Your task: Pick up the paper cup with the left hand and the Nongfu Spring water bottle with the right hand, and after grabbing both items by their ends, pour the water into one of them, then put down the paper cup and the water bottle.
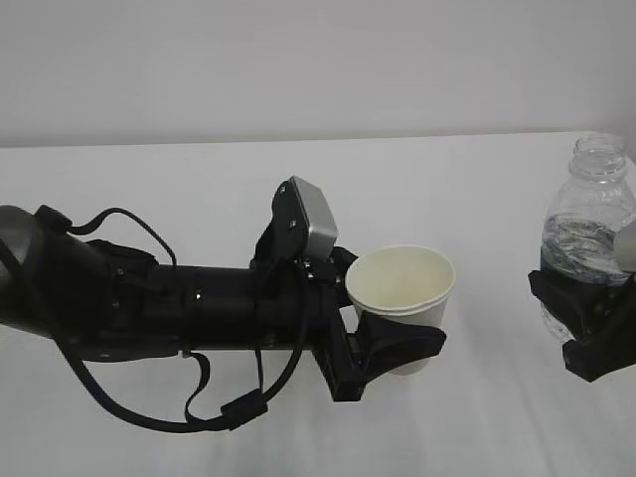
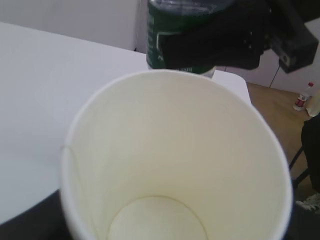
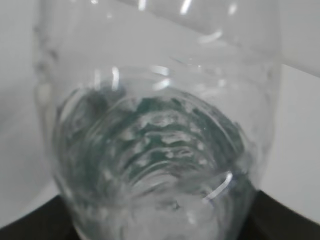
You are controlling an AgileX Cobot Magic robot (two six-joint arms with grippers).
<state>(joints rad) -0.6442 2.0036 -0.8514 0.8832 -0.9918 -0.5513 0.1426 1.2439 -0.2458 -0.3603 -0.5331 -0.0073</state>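
The white paper cup (image 1: 402, 298) is held upright above the table by my left gripper (image 1: 393, 348), whose black jaws are shut round its lower body. In the left wrist view the cup (image 2: 175, 160) fills the frame and its cream inside is dry and empty. My right gripper (image 1: 586, 323) at the right edge is shut on the clear, uncapped Nongfu Spring water bottle (image 1: 588, 224), held upright with water in its lower part. The bottle (image 3: 155, 135) fills the right wrist view. Its green label (image 2: 170, 35) and the right gripper's black jaws show beyond the cup's rim.
The white table (image 1: 199, 189) runs under both arms, with a plain white wall behind. The thick black left arm (image 1: 129, 298) with looping cables stretches across the left half. In the left wrist view a wooden floor (image 2: 280, 105) and a distant bottle (image 2: 301, 97) lie past the table edge.
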